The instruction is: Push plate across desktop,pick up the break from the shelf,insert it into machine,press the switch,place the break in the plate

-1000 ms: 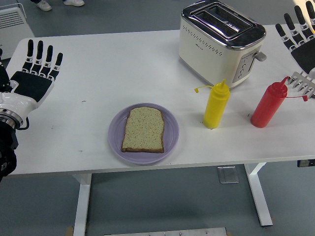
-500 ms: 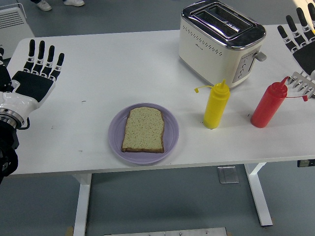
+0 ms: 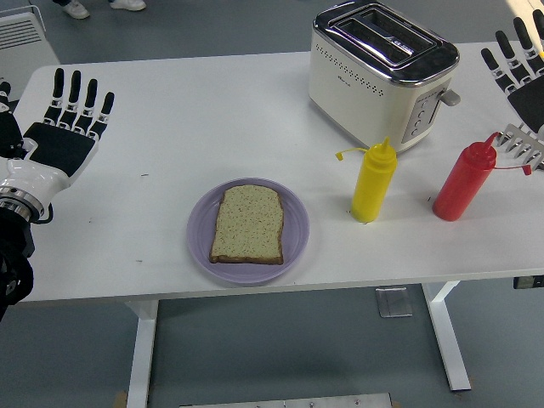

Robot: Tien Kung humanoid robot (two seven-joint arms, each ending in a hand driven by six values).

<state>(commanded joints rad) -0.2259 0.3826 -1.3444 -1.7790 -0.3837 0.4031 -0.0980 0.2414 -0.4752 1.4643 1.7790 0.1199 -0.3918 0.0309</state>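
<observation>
A slice of bread point(image 3: 247, 224) lies flat on the lilac plate point(image 3: 201, 243) near the table's front edge. The cream and chrome toaster point(image 3: 382, 71) stands at the back right with both slots empty and its lever point(image 3: 450, 97) on the right side. My left hand point(image 3: 66, 129) hovers flat over the table's left end, fingers spread, holding nothing. My right hand point(image 3: 519, 72) is at the right edge, partly cut off, fingers spread, well above the table.
A yellow squeeze bottle point(image 3: 373, 181) and a red squeeze bottle point(image 3: 464, 181) stand right of the plate, in front of the toaster. A white heater-like box point(image 3: 24, 35) sits on the floor at top left.
My left hand has crept a little to the right. My right hand has shifted slightly to the right. Bread and plate have not moved.
</observation>
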